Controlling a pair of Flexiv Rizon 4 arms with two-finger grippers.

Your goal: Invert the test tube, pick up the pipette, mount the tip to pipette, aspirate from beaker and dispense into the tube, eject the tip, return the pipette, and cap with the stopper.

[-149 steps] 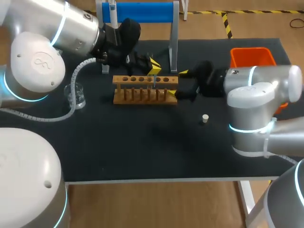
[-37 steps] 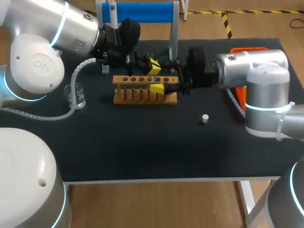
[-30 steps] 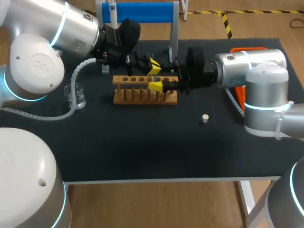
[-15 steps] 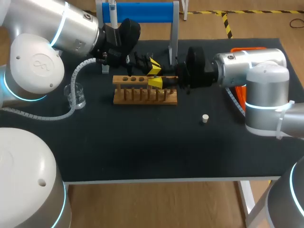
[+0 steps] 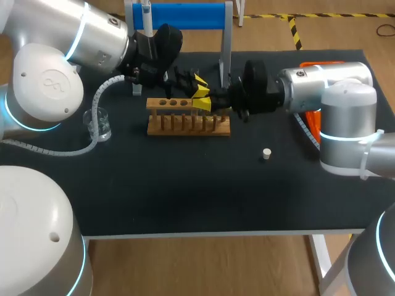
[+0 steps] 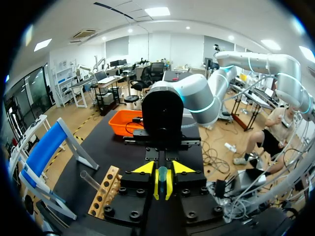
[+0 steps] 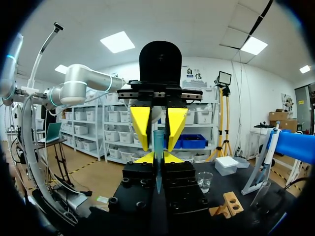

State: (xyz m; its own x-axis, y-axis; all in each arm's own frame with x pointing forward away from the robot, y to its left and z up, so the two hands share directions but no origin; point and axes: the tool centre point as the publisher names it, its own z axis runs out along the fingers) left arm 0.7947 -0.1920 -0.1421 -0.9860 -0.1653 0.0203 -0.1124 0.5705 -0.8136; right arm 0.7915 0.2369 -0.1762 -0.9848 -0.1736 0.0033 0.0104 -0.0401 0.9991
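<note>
A clear test tube [image 7: 157,140] hangs in the air just above the wooden rack [image 5: 188,116], between my two grippers, which face each other. My right gripper [image 7: 158,157] is shut on the test tube [image 6: 162,172], its narrow yellow fingers pressing both sides. My left gripper [image 6: 162,168] stands a little open, its tips apart from the glass. In the head view the left gripper [image 5: 197,83] sits just behind the right gripper [image 5: 205,102]. The pipette [image 5: 147,15] hangs on the blue stand [image 5: 179,15]. A small pale stopper [image 5: 266,153] lies on the mat.
A glass beaker [image 5: 99,123] stands left of the rack, under my left arm's hose. An orange bin [image 5: 321,68] sits at the far right behind my right arm. The black mat in front of the rack is bare up to the table's front edge.
My right gripper moved up and in from the right and closed on the tube. My left gripper's fingers have parted from the tube; the left arm stayed put.
</note>
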